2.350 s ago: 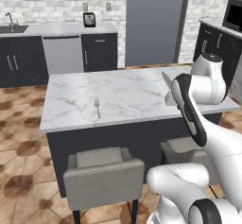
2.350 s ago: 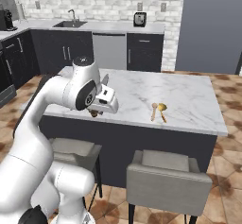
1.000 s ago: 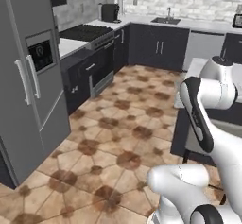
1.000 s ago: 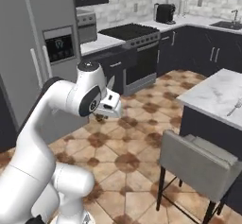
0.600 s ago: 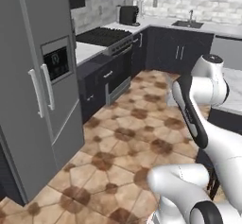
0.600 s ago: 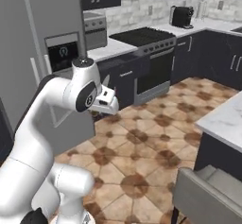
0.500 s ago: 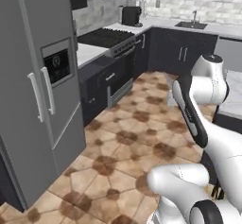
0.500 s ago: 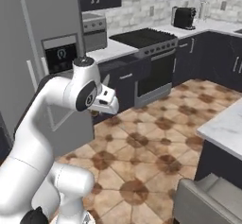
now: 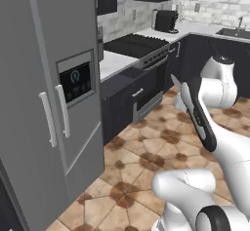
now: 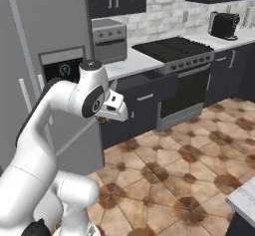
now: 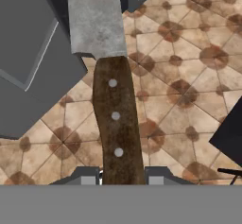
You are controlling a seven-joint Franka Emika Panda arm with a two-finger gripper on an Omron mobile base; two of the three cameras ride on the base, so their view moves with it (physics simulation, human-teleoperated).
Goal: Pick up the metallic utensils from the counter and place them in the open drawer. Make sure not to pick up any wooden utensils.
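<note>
Left base view: the arm is folded close to the base, with the gripper (image 9: 181, 92) held at mid-height over the tiled floor (image 9: 146, 162). A slim blade tip of the knife (image 9: 175, 81) projects up and to the left from the hand. The fridge (image 9: 44, 93) stands at left and the stove (image 9: 139, 47) lies further back. The drawer can be located from here, in the dark cabinet beside the stove.

Right base view: the gripper (image 10: 110, 114) points away from the base toward the dark cabinets (image 10: 139, 105) beside the stove (image 10: 174, 48). A corner of the marble counter (image 10: 244, 197) enters at lower right, well apart from the hand and on its far side (so the base must bring the hand round before any placing).

Hand view: the jaws are partly closed on the knife (image 11: 106, 76), gripping the lower end of its brown riveted handle. The long axis runs straight out from the jaws, handle near, silver blade far, so the knife leads blade first. Below it lies floor, with grey fridge panels (image 11: 33, 57) at left. Judgement: the coming move turns on aligning this axis with the drawer's length once the drawer is reached.
</note>
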